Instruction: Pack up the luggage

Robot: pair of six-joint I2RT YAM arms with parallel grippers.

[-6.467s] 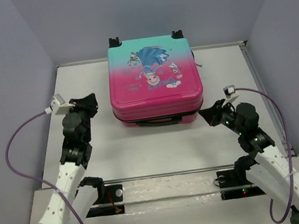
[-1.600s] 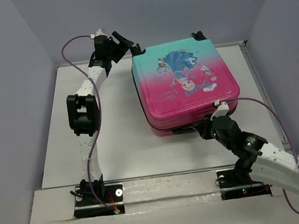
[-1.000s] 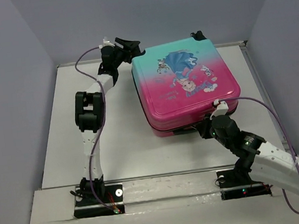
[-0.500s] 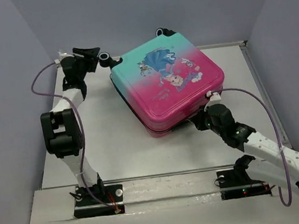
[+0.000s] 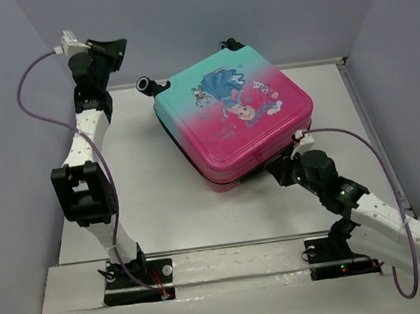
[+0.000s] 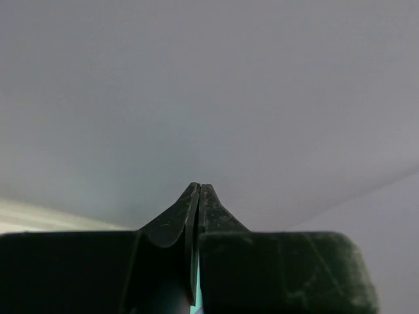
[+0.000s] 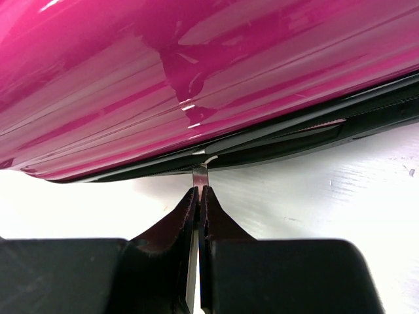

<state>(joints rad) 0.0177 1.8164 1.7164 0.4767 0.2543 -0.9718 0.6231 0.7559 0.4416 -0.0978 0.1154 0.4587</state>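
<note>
Crowding the far half of the table (image 5: 153, 194), the luggage (image 5: 232, 120) lies flat and skewed, lid up. One wheel (image 5: 143, 83) points to 11 o'clock; the pink edge faces 5 o'clock.

Left arm stretches up toward 11 o'clock. The left gripper (image 5: 116, 50) is raised off the table, fingers pressed together on nothing, facing the back wall (image 5: 253, 6).

Right arm lies low, reaching to 11 o'clock from its base. The right gripper (image 5: 277, 169) is clamped on the zipper pull (image 7: 200, 175) under the pink edge.

Bare table lies at 9 and 6 o'clock of the case; only a narrow strip at 3 o'clock.
</note>
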